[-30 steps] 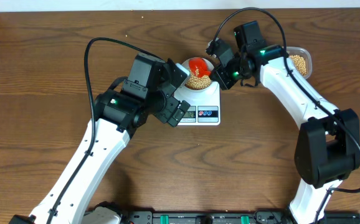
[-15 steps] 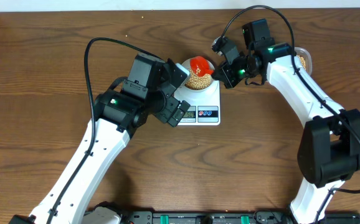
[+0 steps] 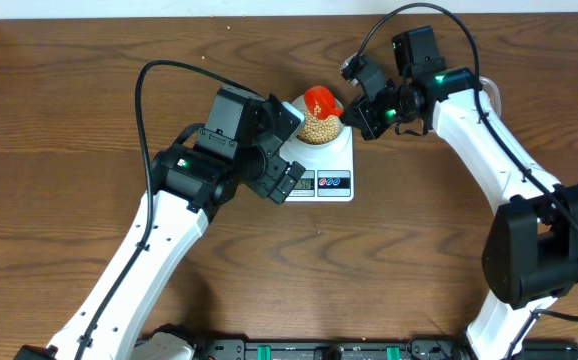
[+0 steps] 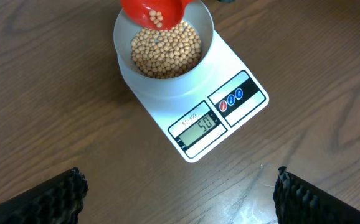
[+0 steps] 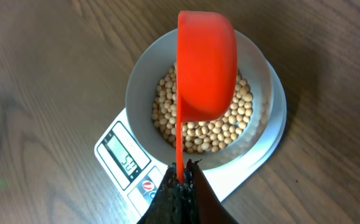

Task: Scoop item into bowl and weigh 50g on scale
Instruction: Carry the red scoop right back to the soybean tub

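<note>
Right end effector (image 5: 181, 186) backed off a bit, still pinching the red scoop (image 5: 206, 68) over the bowl (image 5: 139, 87) just ahead. Left end effector (image 4: 180, 199) is wide open above the scale (image 4: 255, 102).

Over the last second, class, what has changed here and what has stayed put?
The right gripper, holding the red scoop by its handle, rose slightly, tipping the scoop up at the far rim of the bowl. The left gripper stayed open above the scale; bowl, beans and scale did not move.

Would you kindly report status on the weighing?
Left gripper open. Right gripper shut on red plastic scoop over pale round bowl of tan beans. White scale reads 50. Nothing blocking.
</note>
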Tool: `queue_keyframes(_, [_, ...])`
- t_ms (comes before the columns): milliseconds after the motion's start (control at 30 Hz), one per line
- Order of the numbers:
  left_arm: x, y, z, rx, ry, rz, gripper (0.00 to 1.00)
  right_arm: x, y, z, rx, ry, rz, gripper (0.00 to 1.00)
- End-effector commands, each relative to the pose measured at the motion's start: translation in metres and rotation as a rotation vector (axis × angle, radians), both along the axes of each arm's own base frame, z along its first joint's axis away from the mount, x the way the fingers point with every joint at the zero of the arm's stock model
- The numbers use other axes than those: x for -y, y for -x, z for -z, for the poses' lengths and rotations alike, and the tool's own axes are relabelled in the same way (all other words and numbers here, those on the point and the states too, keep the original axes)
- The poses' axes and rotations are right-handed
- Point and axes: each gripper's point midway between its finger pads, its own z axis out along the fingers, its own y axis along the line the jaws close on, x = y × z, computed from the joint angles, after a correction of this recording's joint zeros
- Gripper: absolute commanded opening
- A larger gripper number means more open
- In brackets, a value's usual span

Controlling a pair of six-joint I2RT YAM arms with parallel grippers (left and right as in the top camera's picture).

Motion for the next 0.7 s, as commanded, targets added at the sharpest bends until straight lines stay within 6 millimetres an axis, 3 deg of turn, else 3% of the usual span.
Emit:
queue_keyframes(0, [0.001,0.000,-0.001,-0.004,0.010,0.002,0.98,0.005,-0.001,-0.041,0.059,-0.060,0.013,0.01])
queue_keyframes(200, [0.001,0.000,-0.001,-0.004,0.010,0.002,0.98,0.022,0.006,-0.074,0.059,-0.177,0.015,0.01])
queue_keyframes(367, [0.001,0.000,-0.001,-0.004,0.010,0.002,0.98,0.051,0.009,-0.095,0.029,-0.281,0.051,0.01])
queue_keyframes(467, [0.001,0.000,-0.001,-0.004,0.010,0.002,0.98,0.073,0.008,-0.103,0.004,-0.346,0.085,0.01])
queue_keyframes(667, [0.001,0.000,-0.001,-0.004,0.010,0.002,0.98,0.142,-0.004,-0.096,-0.015,-0.332,0.262,0.01])
